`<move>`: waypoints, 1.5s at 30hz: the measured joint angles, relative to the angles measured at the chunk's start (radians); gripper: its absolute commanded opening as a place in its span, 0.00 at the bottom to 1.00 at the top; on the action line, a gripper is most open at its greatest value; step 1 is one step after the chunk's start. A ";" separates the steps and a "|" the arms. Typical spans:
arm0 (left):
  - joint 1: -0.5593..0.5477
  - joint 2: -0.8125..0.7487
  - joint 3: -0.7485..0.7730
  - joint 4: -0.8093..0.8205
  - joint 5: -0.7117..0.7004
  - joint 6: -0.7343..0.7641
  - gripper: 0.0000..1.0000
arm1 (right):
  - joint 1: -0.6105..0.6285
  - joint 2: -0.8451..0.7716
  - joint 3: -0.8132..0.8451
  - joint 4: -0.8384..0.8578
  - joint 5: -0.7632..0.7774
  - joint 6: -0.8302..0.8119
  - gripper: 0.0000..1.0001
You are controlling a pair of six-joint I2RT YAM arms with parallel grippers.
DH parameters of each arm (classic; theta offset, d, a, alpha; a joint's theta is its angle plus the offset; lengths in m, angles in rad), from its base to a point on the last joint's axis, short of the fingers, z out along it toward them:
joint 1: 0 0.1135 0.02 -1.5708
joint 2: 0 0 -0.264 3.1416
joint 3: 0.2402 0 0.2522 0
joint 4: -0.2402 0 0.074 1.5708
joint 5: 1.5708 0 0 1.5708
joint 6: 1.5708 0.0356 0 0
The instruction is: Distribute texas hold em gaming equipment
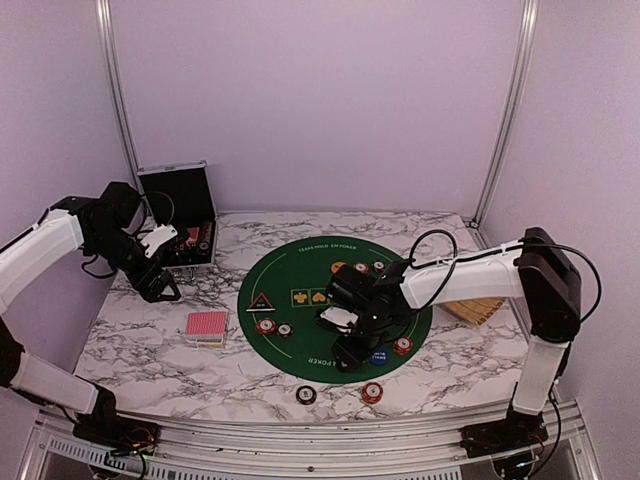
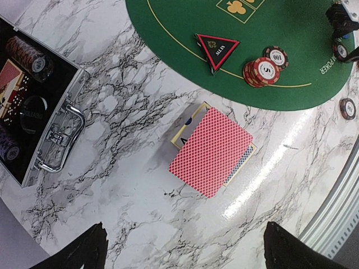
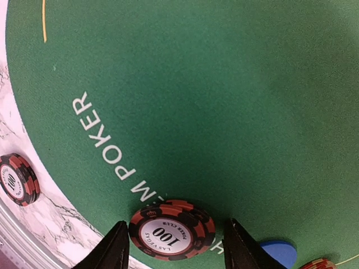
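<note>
A short stack of dark-red poker chips [image 3: 171,232] marked 100 lies on the green poker mat [image 3: 213,84], over its white lettering. My right gripper [image 3: 176,238] stands open around the stack; the left finger is at its rim and the right finger is a little apart from it. A blue button [image 3: 279,252] lies just right of that finger. The pink-red-backed cards [image 2: 212,151] rest on marble left of the mat, on a yellow-edged box. My left gripper [image 2: 185,259] hangs open and empty above bare marble near them. A black triangular marker [image 2: 216,49] and chips [image 2: 261,71] sit on the mat's left side.
The open silver-edged black case [image 1: 178,228] with more chips stands at the back left. Short stacks of chips lie on the marble near the front edge [image 1: 306,394] [image 1: 372,392]. An orange button [image 1: 340,267] and chips sit at the mat's far side. A wooden object [image 1: 470,308] lies right of the mat.
</note>
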 measured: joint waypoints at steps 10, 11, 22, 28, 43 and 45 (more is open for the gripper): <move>-0.097 0.065 -0.034 0.003 -0.058 0.127 0.99 | -0.003 0.000 0.166 -0.064 0.042 0.005 0.71; -0.106 0.072 -0.042 0.003 -0.064 0.138 0.99 | -0.003 0.000 0.185 -0.065 0.042 0.007 0.76; -0.134 0.134 -0.134 0.052 -0.103 0.312 0.99 | -0.005 0.000 0.340 -0.023 -0.018 0.065 0.90; -0.135 0.180 -0.137 0.098 -0.116 0.375 0.99 | -0.005 0.010 0.361 0.030 -0.060 0.102 0.92; -0.135 0.216 -0.169 0.184 -0.110 0.544 0.99 | -0.045 -0.010 0.219 0.142 -0.126 0.188 0.96; -0.135 0.234 -0.169 0.185 -0.110 0.559 0.99 | -0.049 -0.020 0.211 0.153 -0.131 0.194 0.96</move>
